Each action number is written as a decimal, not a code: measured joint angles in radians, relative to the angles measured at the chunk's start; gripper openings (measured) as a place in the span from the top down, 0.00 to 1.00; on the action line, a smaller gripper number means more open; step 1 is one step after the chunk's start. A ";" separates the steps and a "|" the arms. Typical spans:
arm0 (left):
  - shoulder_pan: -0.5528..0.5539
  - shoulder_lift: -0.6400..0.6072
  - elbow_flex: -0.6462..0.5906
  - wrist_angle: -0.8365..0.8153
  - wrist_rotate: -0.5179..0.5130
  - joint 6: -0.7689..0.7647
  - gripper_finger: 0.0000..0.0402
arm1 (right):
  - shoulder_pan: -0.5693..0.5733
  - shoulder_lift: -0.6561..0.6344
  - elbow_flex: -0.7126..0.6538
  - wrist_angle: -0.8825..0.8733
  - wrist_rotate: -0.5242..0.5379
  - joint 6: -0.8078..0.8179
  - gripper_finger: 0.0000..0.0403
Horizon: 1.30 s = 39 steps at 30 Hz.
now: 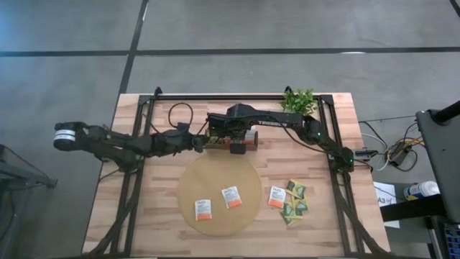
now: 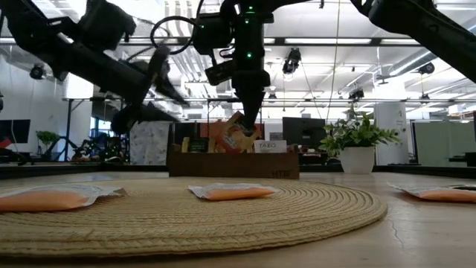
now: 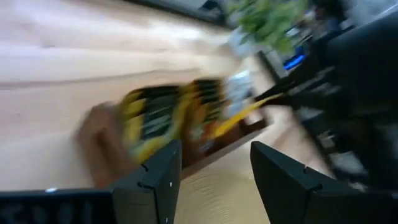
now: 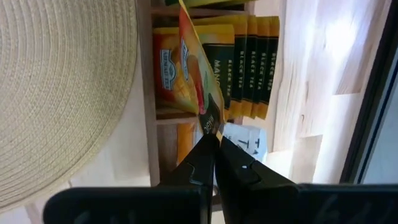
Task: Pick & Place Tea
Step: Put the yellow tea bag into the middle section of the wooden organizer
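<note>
My right gripper [image 4: 214, 146] is shut on an orange and yellow tea sachet [image 4: 194, 68] above the dark brown tray [image 2: 234, 165]; in the low view the sachet [image 2: 239, 138] hangs just over the tray's compartments. The tray holds upright orange sachets [image 4: 168, 71] and yellow-and-black ones [image 4: 249, 62]. My left gripper [image 3: 214, 168] is open, in the air beside the tray's left end [image 1: 200, 142], touching nothing. Two white-and-orange sachets [image 1: 204, 209] [image 1: 231, 196] lie flat on the round tan mat [image 1: 219, 173]. Another [image 1: 277, 197] lies on the table, next to a pile of green and yellow ones [image 1: 295, 205]. My right gripper pinches the sachet by its top edge near a corner [image 4: 210, 124] between the two fingers, coming from above and pointing down. The sachet hangs tilted below the fingers, lifted, its lower part at the tray's top; whether it touches the tray I cannot tell.
A small green plant in a white pot [image 1: 300, 101] stands at the table's far edge, right of the tray. Black frame rails [image 1: 136, 180] run along the table's left and right sides. Bare wood lies on both sides of the mat.
</note>
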 joint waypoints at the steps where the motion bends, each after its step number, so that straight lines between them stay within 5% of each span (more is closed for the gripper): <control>1: -0.004 -0.003 0.001 0.035 0.002 -0.002 0.54 | 0.001 0.000 0.000 -0.002 -0.002 0.000 0.98; 6: -0.013 0.032 0.007 0.190 0.006 0.042 0.54 | 0.008 0.000 0.000 -0.001 -0.025 0.003 0.98; 21: -0.016 0.344 0.200 0.192 0.050 0.169 0.54 | 0.023 -0.007 0.044 0.001 -0.041 0.000 0.98; 39: -0.016 0.332 0.198 0.104 0.074 0.153 0.54 | 0.020 -0.036 0.033 0.027 -0.049 -0.015 0.98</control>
